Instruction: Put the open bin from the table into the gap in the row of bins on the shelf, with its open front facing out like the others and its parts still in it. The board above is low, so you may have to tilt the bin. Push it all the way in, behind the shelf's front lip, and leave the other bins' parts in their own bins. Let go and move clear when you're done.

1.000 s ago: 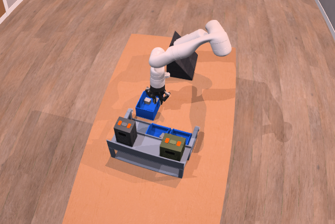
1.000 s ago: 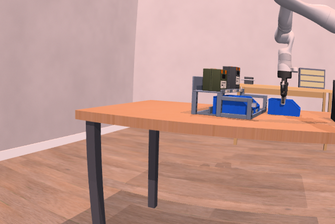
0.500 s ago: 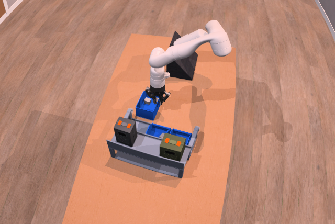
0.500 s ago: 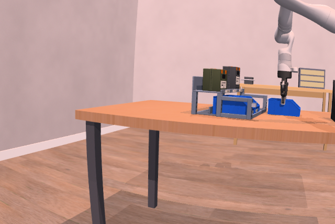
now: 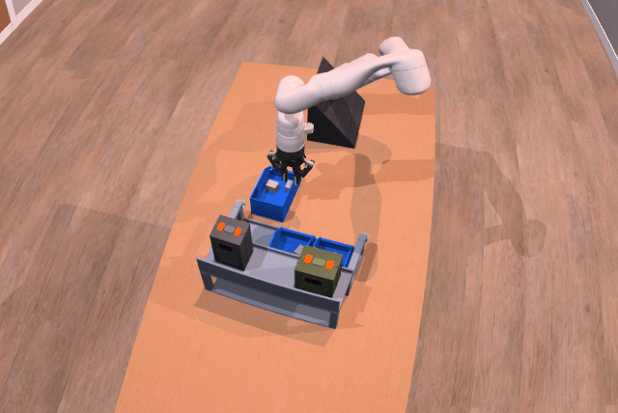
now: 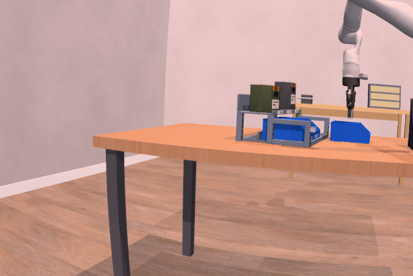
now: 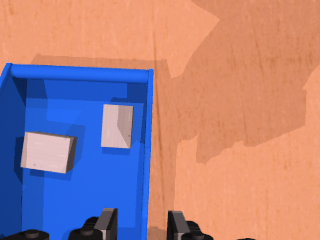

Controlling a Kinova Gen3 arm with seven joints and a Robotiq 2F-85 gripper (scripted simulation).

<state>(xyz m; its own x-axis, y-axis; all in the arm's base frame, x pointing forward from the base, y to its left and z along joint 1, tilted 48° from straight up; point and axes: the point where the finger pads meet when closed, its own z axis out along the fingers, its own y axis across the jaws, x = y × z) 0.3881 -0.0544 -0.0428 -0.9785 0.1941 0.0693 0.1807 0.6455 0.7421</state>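
Observation:
The open blue bin (image 5: 267, 208) (image 6: 348, 132) (image 7: 85, 200) stands flat on the table, its low sloped front facing away from the shelf. Two pale blocks lie in it, one block (image 5: 271, 185) (image 7: 47, 152) near one side wall and another (image 5: 288, 184) (image 7: 118, 126) near the other. My gripper (image 5: 290, 180) (image 6: 350, 116) (image 7: 143, 220) is partly open and empty, just above the bin, its fingertips on either side of the line of one side wall. The grey shelf (image 5: 271, 293) (image 6: 239, 128) holds two blue bins (image 5: 292, 235) (image 5: 335, 247) side by side; the gap is left of them in the top view.
A dark grey case (image 5: 229, 246) (image 6: 289, 94) and a green case (image 5: 318, 273) (image 6: 263, 98) stand on the shelf's upper board (image 5: 271, 268). Grey end posts and side rails flank the bin row. A black wedge (image 5: 334, 122) stands behind the gripper, under the arm.

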